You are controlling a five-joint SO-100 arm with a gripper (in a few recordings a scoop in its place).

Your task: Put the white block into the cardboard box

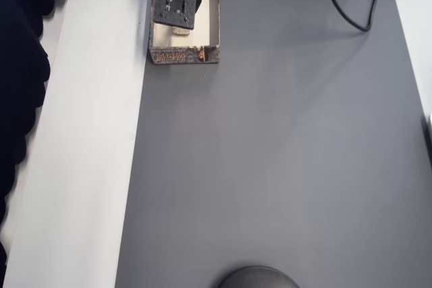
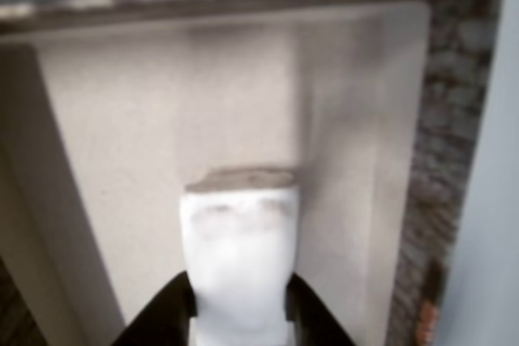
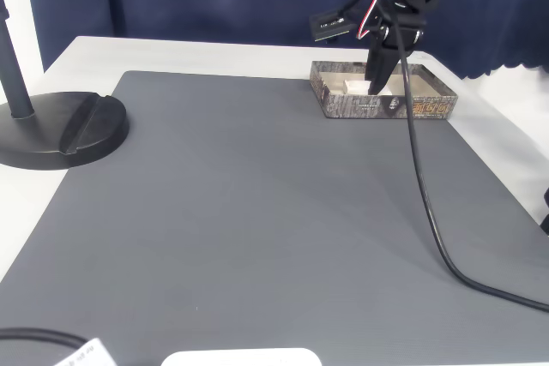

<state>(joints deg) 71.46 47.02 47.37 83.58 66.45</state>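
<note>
In the overhead view, the cardboard box [image 1: 184, 55] is seen at the top edge of the frame, left of centre, on the border between the white bench [image 1: 88, 166] and the grey mat [image 1: 270, 166]; the black arm is lowered into it, and a pale piece is glimpsed beneath. In the wrist view, the white block [image 2: 239, 261] is held between the dark fingers [image 2: 162, 313] of the pincer [image 2: 240, 322], low over the box's cream floor. In the fixed view, the pincer [image 3: 375, 85] is seen inside the box [image 3: 383, 102] at upper right, with a black cable [image 3: 429, 212] trailing across the mat.
</note>
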